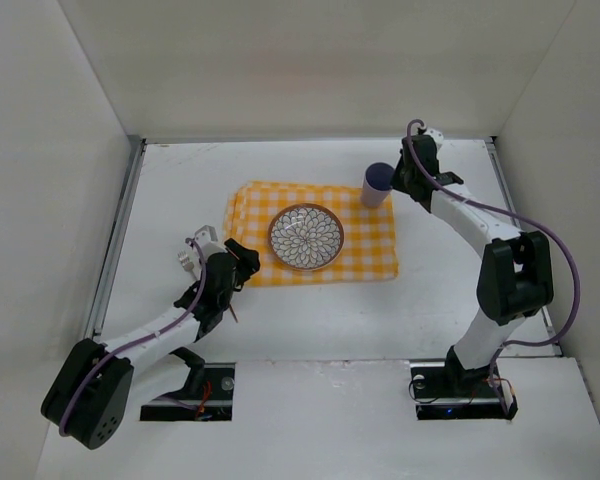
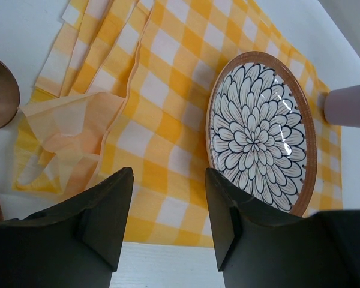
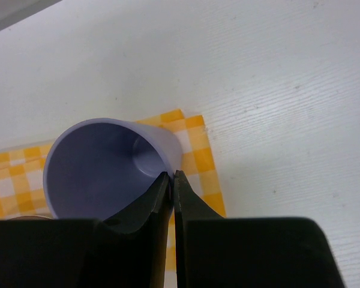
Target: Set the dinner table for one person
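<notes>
On the white dinner table (image 1: 180, 190) lies a yellow-and-white checked cloth (image 1: 365, 250) with a flower-patterned plate (image 1: 306, 237) in its middle. A lavender cup (image 1: 377, 184) is at the cloth's far right corner. My right gripper (image 3: 172, 177) is shut on the rim of this cup (image 3: 102, 168), one finger inside and one outside. The cup rests on the cloth. My left gripper (image 2: 168, 177) stands open over the cloth's near left edge (image 2: 162, 150), left of the plate (image 2: 261, 132), with nothing between its fingers.
A copper spoon (image 2: 0, 90) lies on the table left of the cloth, beside a folded checked napkin (image 2: 66, 138). Metal rails (image 1: 115, 240) run along the table's sides, and white walls close in on three sides.
</notes>
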Motion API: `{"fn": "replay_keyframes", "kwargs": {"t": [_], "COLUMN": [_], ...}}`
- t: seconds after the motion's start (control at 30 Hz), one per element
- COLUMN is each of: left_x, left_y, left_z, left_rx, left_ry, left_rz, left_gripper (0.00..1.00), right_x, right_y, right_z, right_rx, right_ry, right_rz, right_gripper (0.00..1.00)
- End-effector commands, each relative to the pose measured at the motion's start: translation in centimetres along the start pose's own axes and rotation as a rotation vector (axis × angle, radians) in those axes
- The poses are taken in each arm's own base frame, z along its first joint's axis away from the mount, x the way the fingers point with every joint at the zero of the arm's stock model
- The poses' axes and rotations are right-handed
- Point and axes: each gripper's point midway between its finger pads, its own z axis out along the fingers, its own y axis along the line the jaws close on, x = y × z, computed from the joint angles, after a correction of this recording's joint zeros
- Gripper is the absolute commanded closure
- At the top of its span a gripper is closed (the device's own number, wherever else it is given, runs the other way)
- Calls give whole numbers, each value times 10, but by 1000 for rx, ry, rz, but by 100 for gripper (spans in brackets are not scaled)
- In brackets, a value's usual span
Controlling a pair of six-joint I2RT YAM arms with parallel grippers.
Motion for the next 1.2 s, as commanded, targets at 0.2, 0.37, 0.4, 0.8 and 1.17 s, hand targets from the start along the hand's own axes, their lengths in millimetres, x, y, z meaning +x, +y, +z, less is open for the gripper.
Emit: {"fn": "replay_keyframes", "kwargs": {"t": [0.2, 0.37, 0.4, 0.8, 1.17], "left_x": [-24, -23, -22, -32, -58], "left_y": [-16, -9, -7, 5, 26], "left_z": [-4, -1, 0, -1, -36], "left_rx": [24, -24, -31, -82, -211], "left_ry": [-67, -60, -54, -100, -172], "left_rz": [-9, 8, 10, 34, 148], "left_gripper": [52, 54, 54, 55, 73], "right_x": [-16, -3, -4, -46, -38], "right_y": [0, 1, 1, 9, 4], "right_z": [0, 9, 10, -35, -114], "right_rx": [31, 34, 34, -30, -152], "right_ry": [-16, 24, 25, -112, -252], "right_rz": [-19, -31, -31, 24, 141], "right_gripper": [87, 85, 84, 39, 41]}}
